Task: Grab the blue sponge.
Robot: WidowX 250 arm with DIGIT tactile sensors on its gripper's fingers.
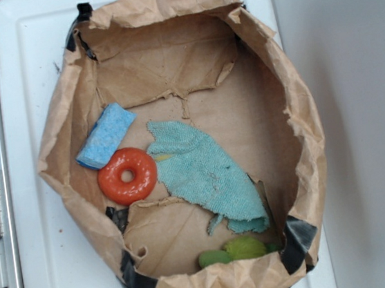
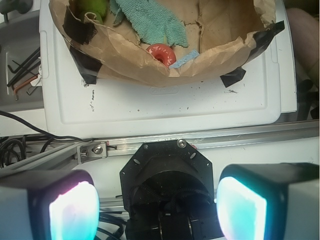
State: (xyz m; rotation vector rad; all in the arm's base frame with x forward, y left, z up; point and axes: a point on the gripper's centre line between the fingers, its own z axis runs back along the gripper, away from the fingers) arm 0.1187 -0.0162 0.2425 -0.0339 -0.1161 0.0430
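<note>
Exterior view: white worktop (image 1: 27, 100) carrying a crumpled brown paper basin (image 1: 299, 104). Inside, left: blue sponge (image 1: 106, 135), lying flat, touching the orange ring (image 1: 127, 176); teal rag (image 1: 206, 174) to the right; green item (image 1: 236, 250) at the near wall.

Wrist view: pincer (image 2: 157, 200) wide apart, empty, well short of the basin. Sponge (image 2: 183, 59) mostly hidden by the wall. Advice: clear the rim, descend vertically, close across the short sides, avoid the ring.
</note>
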